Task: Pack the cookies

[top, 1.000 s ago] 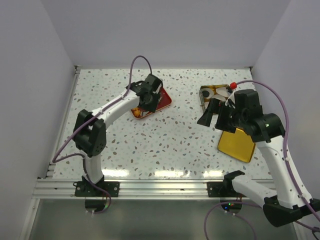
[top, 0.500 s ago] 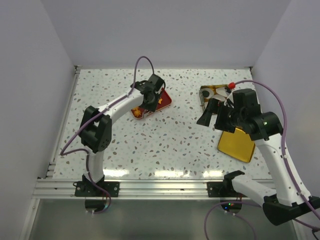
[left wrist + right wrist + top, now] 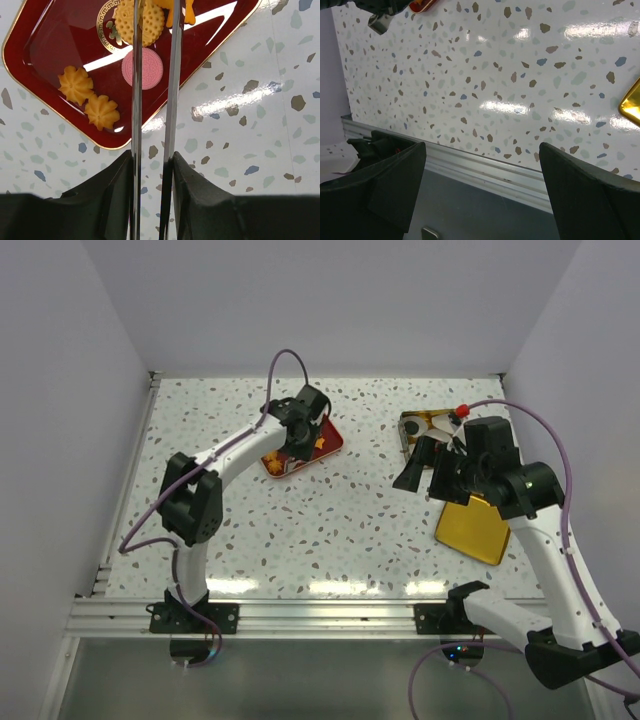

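Loose on the red tray (image 3: 45,40), the cookies (image 3: 142,68): a pink disc near the middle, a larger round orange waffle one (image 3: 125,22) just beyond it, two small orange rosettes (image 3: 76,85) touching each other toward one corner, and another orange piece cut off at the top edge of the left wrist view. Against a second ago: left arm's elbow a touch farther right, left gripper (image 3: 297,443) nudged slightly farther from the bases over the same tray, right arm almost where it was. Directly under the left gripper's two thin fingers (image 3: 136,125), the pink disc and the waffle one, both wider than the slot between the blades. Blades drawn to a slim gap, tips lost past the top edge, so cannot tell whether clamped on anything. Rosettes off to the left of the blades, untouched. Right gripper (image 3: 482,150) spread wide with nothing between, above the middle of the speckled table (image 3: 510,75), well apart from the red tray. Tray set askew, one long gold-edged rim passing under the blades. Speckled surface from there rightward to an open tin (image 3: 420,425) and a gold lid (image 3: 472,530) beside the right arm. Walls on three sides.
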Controlling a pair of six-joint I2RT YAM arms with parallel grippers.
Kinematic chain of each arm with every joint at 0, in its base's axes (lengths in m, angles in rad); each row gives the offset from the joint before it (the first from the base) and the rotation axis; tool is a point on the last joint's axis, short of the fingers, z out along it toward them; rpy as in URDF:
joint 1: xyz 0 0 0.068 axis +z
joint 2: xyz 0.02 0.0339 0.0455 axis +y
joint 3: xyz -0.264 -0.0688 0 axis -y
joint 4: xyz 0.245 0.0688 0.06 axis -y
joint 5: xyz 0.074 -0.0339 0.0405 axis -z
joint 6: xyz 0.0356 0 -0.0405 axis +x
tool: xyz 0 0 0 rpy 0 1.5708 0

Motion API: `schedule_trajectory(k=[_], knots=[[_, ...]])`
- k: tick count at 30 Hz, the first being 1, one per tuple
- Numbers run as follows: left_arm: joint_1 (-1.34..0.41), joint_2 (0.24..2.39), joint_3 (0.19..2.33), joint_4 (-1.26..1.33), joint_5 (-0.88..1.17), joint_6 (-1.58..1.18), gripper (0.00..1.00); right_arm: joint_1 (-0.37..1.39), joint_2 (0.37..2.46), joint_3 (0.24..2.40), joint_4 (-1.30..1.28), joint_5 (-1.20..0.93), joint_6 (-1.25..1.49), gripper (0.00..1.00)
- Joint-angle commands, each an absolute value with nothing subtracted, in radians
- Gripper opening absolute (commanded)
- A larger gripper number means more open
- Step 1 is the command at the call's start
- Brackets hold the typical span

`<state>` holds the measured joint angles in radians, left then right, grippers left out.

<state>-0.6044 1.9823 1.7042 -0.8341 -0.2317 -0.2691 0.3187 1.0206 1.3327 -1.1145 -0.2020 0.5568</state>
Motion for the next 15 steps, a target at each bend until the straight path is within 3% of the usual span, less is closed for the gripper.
schedule_trajectory(k=[1,15], knots=[[-0.606,1.891,1.804,-0.874,-0.239,-0.264,0.32,0.316,1.017,1.351,-1.097,-0.224,0.551,0.99],[-0.609,1.875,2.036,-0.947,-0.19,-0.287,0.31,0.316,1.066,1.454,-1.12,-0.206,0.546,0.99]])
